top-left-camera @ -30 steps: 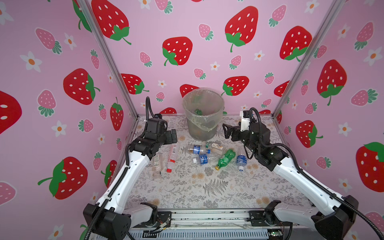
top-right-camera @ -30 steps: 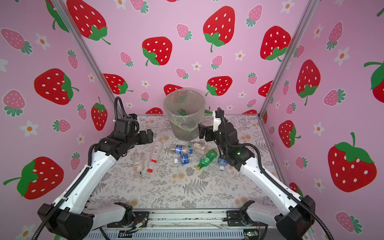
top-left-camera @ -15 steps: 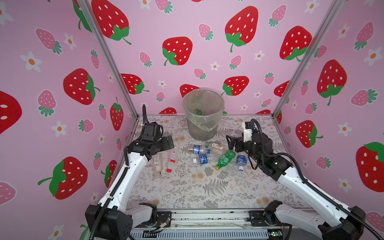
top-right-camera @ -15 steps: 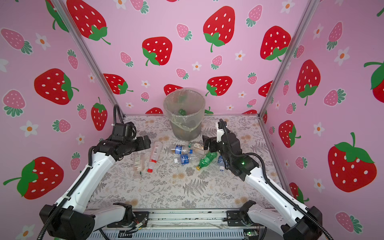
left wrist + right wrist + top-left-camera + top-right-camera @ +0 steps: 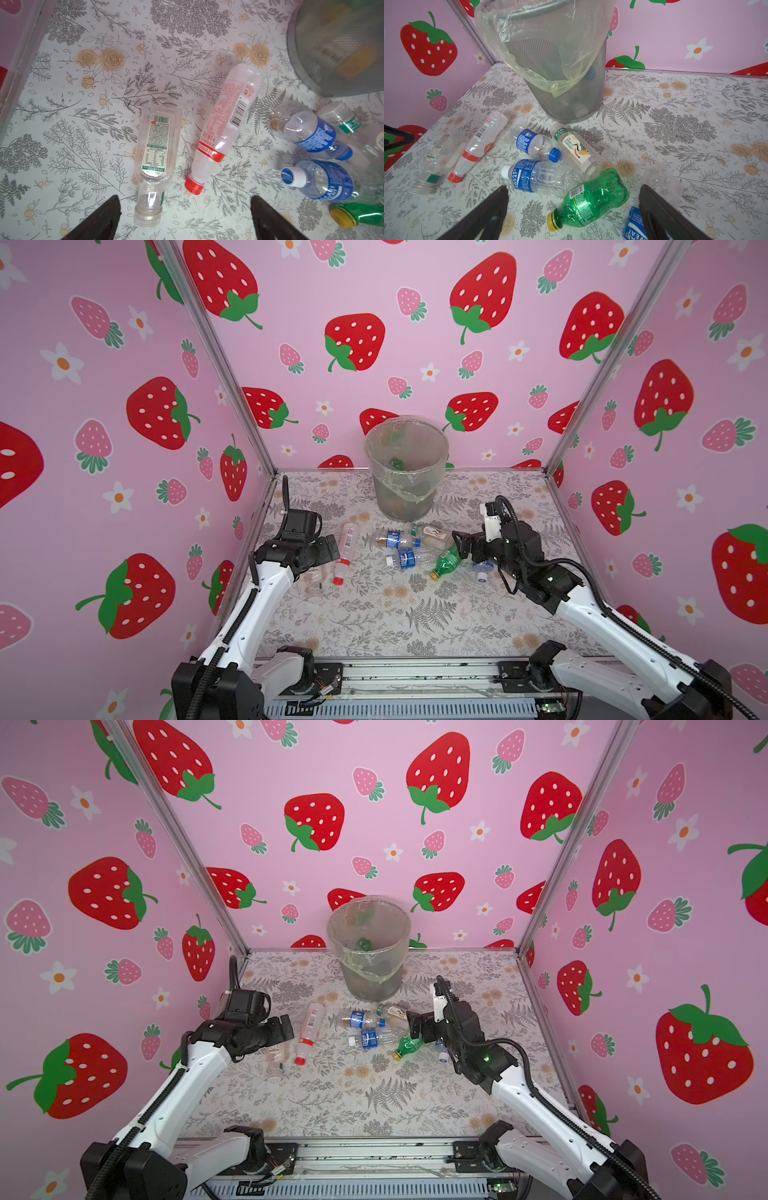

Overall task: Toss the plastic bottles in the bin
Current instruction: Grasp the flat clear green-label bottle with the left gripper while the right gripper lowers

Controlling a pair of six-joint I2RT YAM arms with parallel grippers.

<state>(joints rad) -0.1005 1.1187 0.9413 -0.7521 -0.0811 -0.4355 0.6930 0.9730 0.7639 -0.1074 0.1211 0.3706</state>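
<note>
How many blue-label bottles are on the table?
3: a blue-capped bottle near the bin, a white-capped bottle just in front, and a third bottle beside the green bottle, partly hidden by the right end effector.

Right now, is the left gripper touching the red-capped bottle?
Apart. In the left wrist view the left gripper stands open, with bare tablecloth showing between its fingertips and the red-capped bottle.

1. The white-capped bottle [image 5: 537,178] reads "POCARI SWEAT" on its blue label, and again on its cap.
2. The green bottle [image 5: 591,199] reads "Sprite", beside a barcode.
3. The crane-picture bottle [image 5: 577,149] has a green neck band reading "东方树叶".
4. The crumpled bottle [image 5: 633,226] shows "SWEAT" on its blue label.
5. The red-capped bottle [image 5: 224,124] has a barcode and red print, too small to read.
</note>
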